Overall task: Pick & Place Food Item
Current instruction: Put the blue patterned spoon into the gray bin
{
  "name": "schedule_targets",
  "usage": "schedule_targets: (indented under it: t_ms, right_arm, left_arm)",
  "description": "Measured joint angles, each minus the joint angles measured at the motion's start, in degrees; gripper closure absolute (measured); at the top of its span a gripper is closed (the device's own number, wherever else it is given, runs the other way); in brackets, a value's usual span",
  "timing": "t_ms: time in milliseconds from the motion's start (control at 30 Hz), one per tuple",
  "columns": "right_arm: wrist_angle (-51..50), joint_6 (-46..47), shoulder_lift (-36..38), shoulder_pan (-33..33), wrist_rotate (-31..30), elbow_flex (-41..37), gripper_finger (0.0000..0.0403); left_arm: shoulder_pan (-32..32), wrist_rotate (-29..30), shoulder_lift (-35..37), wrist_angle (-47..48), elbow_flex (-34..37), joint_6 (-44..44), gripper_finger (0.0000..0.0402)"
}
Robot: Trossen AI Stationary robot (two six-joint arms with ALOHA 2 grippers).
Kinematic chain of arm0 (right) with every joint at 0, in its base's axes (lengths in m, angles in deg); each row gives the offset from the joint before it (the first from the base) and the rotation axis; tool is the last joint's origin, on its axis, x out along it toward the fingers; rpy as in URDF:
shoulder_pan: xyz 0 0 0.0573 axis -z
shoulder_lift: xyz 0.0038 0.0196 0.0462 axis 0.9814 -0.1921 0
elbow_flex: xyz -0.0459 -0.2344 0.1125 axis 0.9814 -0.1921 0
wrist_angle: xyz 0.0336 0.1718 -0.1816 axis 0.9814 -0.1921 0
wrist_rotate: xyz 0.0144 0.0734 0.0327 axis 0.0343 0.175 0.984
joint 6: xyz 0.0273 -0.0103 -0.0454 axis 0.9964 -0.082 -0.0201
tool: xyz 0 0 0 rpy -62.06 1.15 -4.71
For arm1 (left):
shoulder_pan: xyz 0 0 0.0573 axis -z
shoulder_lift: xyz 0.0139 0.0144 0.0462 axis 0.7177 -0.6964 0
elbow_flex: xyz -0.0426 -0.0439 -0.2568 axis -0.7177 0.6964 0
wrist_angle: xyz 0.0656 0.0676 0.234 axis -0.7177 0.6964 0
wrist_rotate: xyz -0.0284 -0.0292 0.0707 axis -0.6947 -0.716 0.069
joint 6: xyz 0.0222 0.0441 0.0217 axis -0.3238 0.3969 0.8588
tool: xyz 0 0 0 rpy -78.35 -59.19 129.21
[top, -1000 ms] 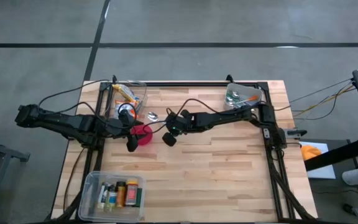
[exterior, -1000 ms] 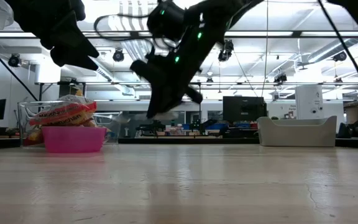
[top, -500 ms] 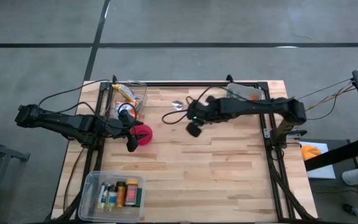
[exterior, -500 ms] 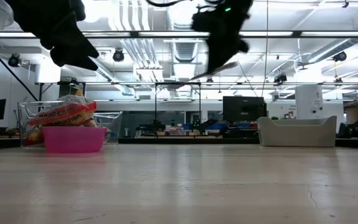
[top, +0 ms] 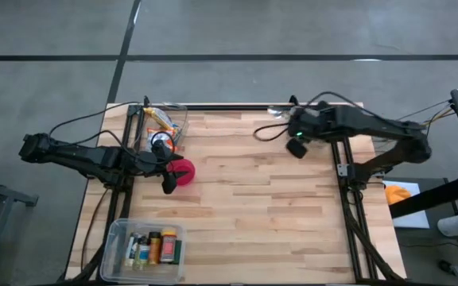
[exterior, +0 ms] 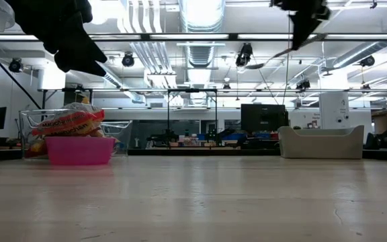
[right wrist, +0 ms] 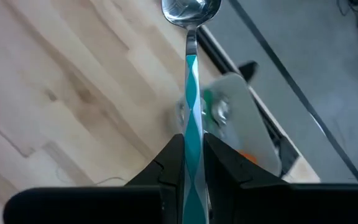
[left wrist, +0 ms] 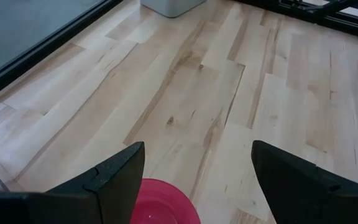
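Right tool (top: 296, 147), spoon (right wrist: 190, 74) toward right bin (right wrist: 244, 124).

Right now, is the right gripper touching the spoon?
Touching. The right wrist view shows the right gripper shut on the spoon, its teal handle pinched between both fingers.

We cannot read any text, label, brand or number; the print on the snack packet (exterior: 68, 123) is too small to read.

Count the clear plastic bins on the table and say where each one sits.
3. One snack bin at the far left corner, one utensil bin at the far right under the right arm, one bottle bin at the near left edge. None seems hidden.
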Motion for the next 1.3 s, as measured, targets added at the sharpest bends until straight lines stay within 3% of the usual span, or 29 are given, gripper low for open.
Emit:
schedule_targets:
  t_ms: [267,467,600,867,1300]
  right_arm:
    - [-0.7,-0.5,13.7,5.7,-0.6,-9.6,0.0365]
    - [-0.3,-0.6,18.6,10.8,-0.5,-16.7,0.0365]
    - [1.4,-1.4,18.7,14.5,-0.5,-20.4,0.0365]
    - [11.6,-13.0,16.2,21.7,-0.2,-27.6,0.0365]
    - [20.6,-25.4,8.3,30.6,5.4,-33.7,0.0365]
  left_arm:
    - [0.0,0.0,0.0,0.0,0.0,0.0,0.0104]
    - [0.0,0.0,0.0,0.0,0.0,0.0,0.0104]
    - [0.0,0.0,0.0,0.0,0.0,0.0,0.0104]
    - [0.0,0.0,0.0,0.0,0.0,0.0,0.0104]
    - [0.0,0.0,0.0,0.0,0.0,0.0,0.0104]
